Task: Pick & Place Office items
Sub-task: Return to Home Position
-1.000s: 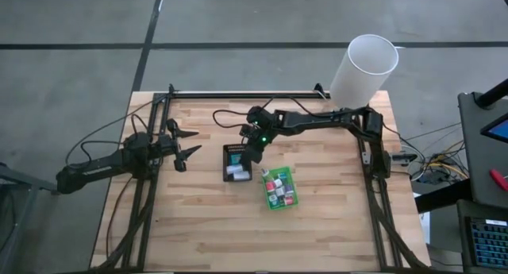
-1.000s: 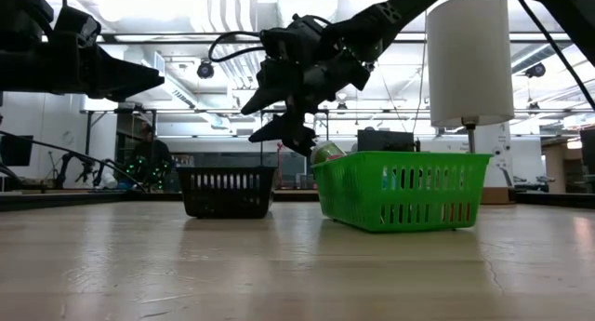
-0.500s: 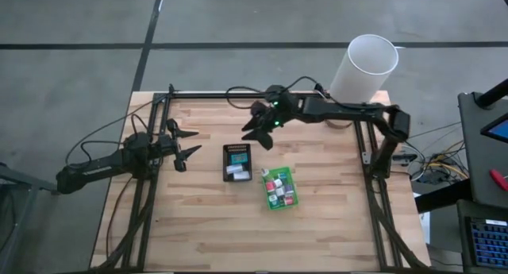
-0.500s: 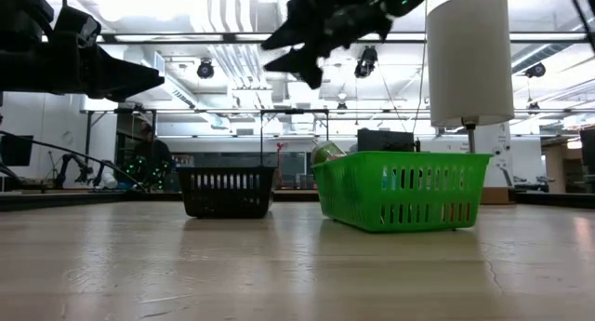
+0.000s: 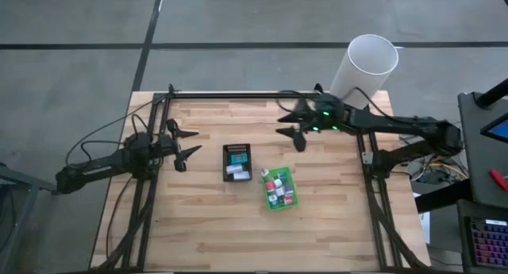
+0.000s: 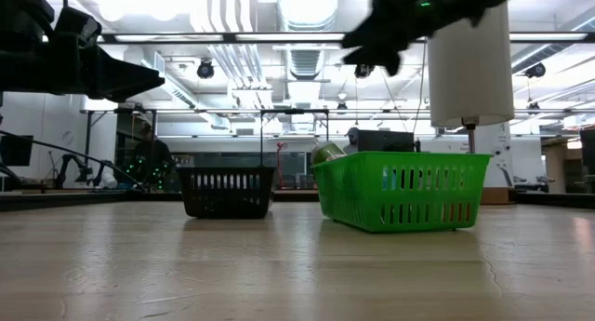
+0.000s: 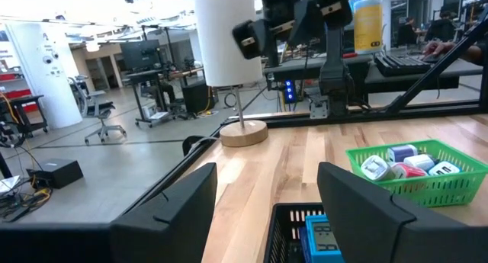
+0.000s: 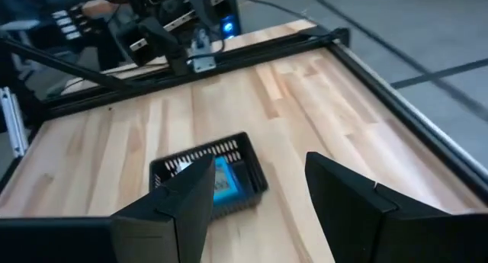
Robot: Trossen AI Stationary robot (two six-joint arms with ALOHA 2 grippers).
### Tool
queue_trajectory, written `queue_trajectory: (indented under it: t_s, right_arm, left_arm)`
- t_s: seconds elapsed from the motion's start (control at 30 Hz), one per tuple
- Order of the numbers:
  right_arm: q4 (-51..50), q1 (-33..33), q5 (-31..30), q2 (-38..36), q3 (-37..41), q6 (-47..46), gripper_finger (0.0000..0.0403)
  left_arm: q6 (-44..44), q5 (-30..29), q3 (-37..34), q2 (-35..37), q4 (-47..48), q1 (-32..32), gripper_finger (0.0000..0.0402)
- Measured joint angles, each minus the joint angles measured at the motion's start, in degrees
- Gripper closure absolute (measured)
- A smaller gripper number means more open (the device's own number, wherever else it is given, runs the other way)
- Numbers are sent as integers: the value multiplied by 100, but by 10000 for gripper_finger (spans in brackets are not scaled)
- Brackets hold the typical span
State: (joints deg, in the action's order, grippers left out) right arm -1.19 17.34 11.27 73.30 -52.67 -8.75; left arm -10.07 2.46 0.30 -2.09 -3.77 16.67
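The green tray (image 6: 402,200) stands nearest in the low view, right of centre on the table (image 5: 198,234). In the high view it lies just below and right of the frame's middle, slightly askew. It holds a packed cluster of items (image 5: 278,191), white, red and dark pieces.

Just up and left of it in the high view sits the black tray (image 5: 225,167), near the green tray but with a gap between them. A teal item (image 5: 236,156) lies toward its upper end and white items (image 5: 236,172) at its lower end.

The left gripper (image 5: 193,143) hangs at mid-left of the high view, left of the black tray and apart from it, pointing toward it. Its fingers (image 7: 171,213) are spread wide with nothing between them. In the left wrist view both trays show past them.

The right gripper (image 5: 287,125) is in the upper middle of the high view, over bare wood and well apart from both trays. In the low view it sits at the very top of the frame, high above the table. Its fingers (image 8: 351,202) stand wide apart and hold nothing. In the right wrist view the black tray shows in the gap between them, far below.

Farthest back, a white tube (image 5: 363,66) stands on a round wooden base (image 7: 244,132) at the table's upper right corner in the high view.
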Motion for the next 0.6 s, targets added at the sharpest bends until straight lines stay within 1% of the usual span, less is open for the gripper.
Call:
queue_trajectory:
  t_s: [0.1,0.2,0.33,0.47,0.6]
  right_arm:
    - [13,-10,-224,-772,630,-47,199]
    - [47,-10,-443,-1520,1239,-293,199]
    - [184,-20,-756,-2526,2094,-327,199]
    - [714,-21,-990,-3489,2993,-461,199]
    - [1256,-20,-1172,-4330,3685,-457,199]
  left_arm:
    - [0,0,0,0,0,1,168]
    - [0,0,0,0,0,-1,168]
    - [-1,0,0,0,0,1,168]
    - [-1,0,0,0,-2,1,167]
    - [0,0,0,0,0,1,167]
